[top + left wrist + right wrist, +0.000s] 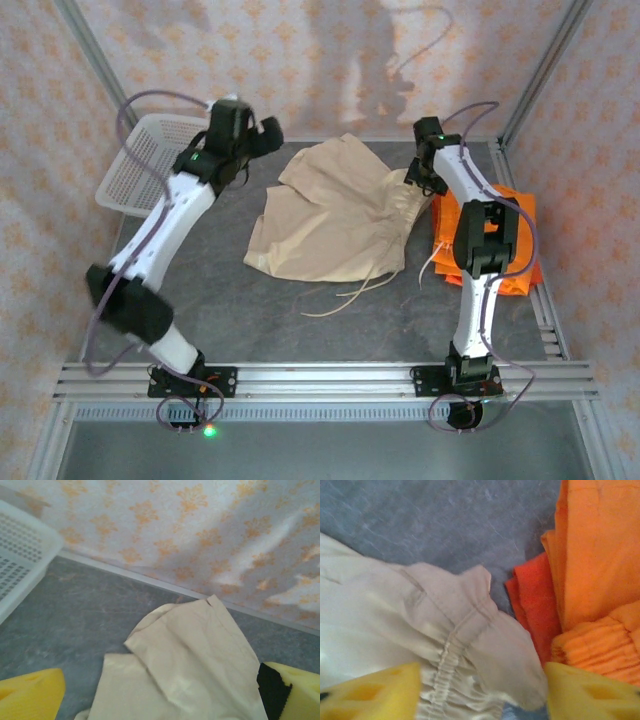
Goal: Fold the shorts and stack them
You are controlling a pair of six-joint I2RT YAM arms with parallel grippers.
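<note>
Nearest to the arm bases, the thin drawstring (345,300) of the cream shorts (330,215) trails loose on the grey table (300,340), pointing toward the near edge. The shorts themselves lie in the middle of the table, crumpled, with one leg turned over the other, so I judge the folding is not finished. To the right, partly under the right arm, the orange shorts (520,215) lie folded in a pile. The right gripper (420,178) hangs over the gathered waistband (445,670) with its yellow fingers (375,695) apart, one on each side of the cloth and not pinching it. Farther away, the left gripper (265,132) is also wide open and holds nothing, high over the gap to the left of the cream shorts, with the white basket (135,165) beside it at the far left corner. The risks I see are two. The loose cord can stay outside the fold or catch on a finger. Also the waistband lies just beside the orange pile, so a pull on it could drag that pile out of shape. The right wrist camera makes clear the stitching of the waistband and a darker orange layer under the lighter one. The top camera gives them as flat colour, but it gives the whole outline of the shorts.
</note>
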